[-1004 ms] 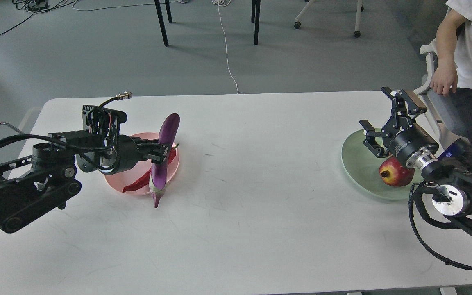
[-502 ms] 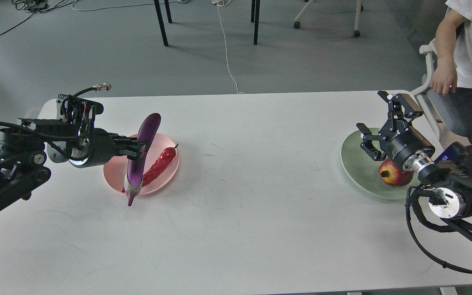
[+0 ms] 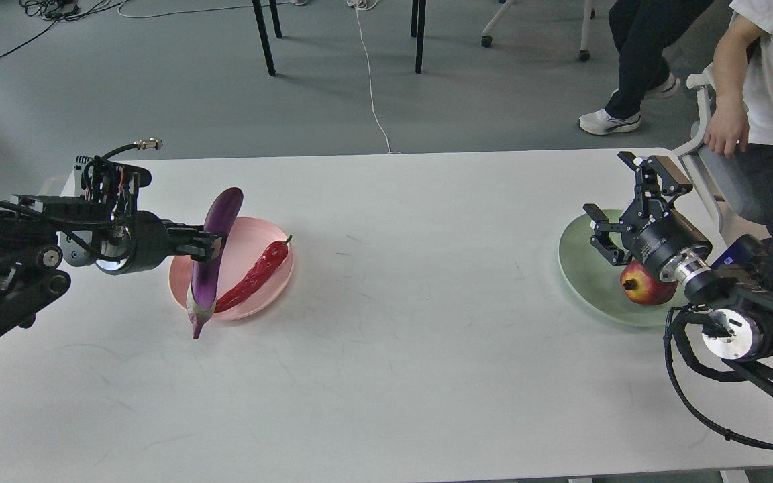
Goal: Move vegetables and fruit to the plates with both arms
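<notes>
Eggplant (image 3: pixel 213 253) further left in left gripper (image 3: pixel 207 243)'s grip, over pink plate (image 3: pixel 252 235); right gripper (image 3: pixel 618 215) wide.

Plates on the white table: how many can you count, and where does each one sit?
2. The pink plate sits on the left, holding the red chili pepper. The pale green plate sits on the right, holding the pomegranate; the right arm hides part of it.

My one view looks from my head forward and down over the white table (image 3: pixel 386 282), fairly near, with grey floor (image 3: pixel 158 87) seemingly farther beyond.
</notes>
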### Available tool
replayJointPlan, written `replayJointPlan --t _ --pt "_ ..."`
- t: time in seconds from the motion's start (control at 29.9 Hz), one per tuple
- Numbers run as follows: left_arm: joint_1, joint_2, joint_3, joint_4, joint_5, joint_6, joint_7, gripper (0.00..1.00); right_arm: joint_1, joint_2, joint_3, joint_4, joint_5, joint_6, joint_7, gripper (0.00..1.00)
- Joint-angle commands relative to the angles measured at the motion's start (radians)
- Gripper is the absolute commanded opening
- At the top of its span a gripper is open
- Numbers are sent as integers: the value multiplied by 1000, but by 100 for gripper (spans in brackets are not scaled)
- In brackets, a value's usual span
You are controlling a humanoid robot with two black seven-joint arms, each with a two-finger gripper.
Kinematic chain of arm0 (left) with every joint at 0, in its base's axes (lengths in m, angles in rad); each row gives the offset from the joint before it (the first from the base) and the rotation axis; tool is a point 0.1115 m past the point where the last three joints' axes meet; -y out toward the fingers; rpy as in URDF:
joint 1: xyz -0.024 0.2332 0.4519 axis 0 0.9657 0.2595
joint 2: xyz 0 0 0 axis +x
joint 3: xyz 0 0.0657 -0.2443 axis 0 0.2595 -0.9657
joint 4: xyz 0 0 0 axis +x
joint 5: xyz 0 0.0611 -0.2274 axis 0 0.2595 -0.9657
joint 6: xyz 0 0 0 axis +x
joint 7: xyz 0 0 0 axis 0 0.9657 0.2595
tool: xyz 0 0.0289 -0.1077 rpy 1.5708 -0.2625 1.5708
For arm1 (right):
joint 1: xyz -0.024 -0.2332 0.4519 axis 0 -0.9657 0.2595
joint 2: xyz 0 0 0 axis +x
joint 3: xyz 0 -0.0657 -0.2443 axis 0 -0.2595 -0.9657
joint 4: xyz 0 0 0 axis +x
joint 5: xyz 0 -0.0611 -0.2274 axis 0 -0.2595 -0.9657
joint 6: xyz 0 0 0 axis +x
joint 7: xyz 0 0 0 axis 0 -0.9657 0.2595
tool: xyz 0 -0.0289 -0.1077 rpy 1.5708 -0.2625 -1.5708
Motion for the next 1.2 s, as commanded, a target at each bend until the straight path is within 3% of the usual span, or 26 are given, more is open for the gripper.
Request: replayJointPlan --t 0.0,0.23,0.33,0.5,0.7,0.97,1.04,1.17 --pt "1 -9 10 13 2 0 -3 60 0 0 0 0 0 0 0 99" --pt "1 -12 8 13 -3 0 -3 81 0 0 0 0 -2 0 0 99" --pt "0 -13 8 13 -4 0 -4 97 -2 0 -1 0 -9 0 0 99" --pt "-9 -16 -10 1 -11 0 -7 98 -2 -2 0 0 -14 0 0 99" --pt "-3 -47 -110 -38 -154 2 -44 98 0 -3 12 0 -12 0 0 99" --pt "92 -246 -125 -38 -817 488 -73 98 4 32 37 0 -12 -1 0 99" --pt "110 -297 -130 -36 -934 558 -78 98 4 49 54 0 -12 -9 0 99" --pt "179 -386 -229 -27 -994 588 -79 98 17 52 51 -3 -12 -26 0 99"
